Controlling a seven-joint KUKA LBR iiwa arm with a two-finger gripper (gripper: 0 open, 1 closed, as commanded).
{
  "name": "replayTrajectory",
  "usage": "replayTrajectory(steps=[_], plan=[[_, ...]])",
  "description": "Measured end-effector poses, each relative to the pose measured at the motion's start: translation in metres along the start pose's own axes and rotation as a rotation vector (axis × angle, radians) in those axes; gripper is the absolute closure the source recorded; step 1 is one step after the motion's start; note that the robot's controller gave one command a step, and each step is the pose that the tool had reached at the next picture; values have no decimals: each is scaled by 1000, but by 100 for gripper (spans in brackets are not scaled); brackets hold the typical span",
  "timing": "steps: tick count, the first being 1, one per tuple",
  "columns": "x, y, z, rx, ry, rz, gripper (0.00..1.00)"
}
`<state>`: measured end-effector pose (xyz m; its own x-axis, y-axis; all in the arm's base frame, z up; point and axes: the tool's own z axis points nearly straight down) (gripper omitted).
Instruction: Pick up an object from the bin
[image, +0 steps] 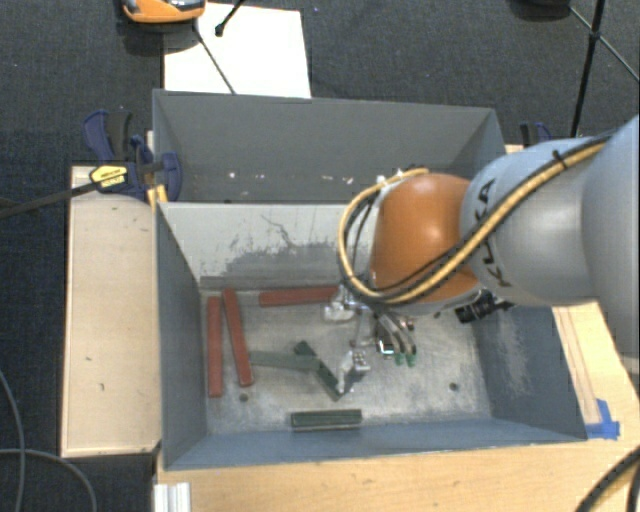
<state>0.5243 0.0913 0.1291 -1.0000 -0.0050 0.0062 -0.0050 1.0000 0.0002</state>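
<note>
I see a robotics lab: a silver-grey industrial robot arm (560, 230) over a grey sheet-metal bin (180, 330), dark carpet flooring (40, 80), thin black cables (40, 200) trailing across it.

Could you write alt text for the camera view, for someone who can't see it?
A robot arm's gripper hangs low in a grey bin over dark green pieces; three reddish-brown sticks lie left and behind, a dark green bar in front.

Bin (186, 330) scuffed matt grey metal; red bars (238, 340) matt.

The hand (352, 374) hangs just over dark green bars (303, 351), reddish sticks (238, 350) lying apart.
</note>
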Motion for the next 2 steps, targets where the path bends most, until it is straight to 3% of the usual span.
replayTrajectory(steps=[1,2], plan=[[-2,0,-4,-1,-8,2,0],[31,8,55,-4,-21,106,100]])
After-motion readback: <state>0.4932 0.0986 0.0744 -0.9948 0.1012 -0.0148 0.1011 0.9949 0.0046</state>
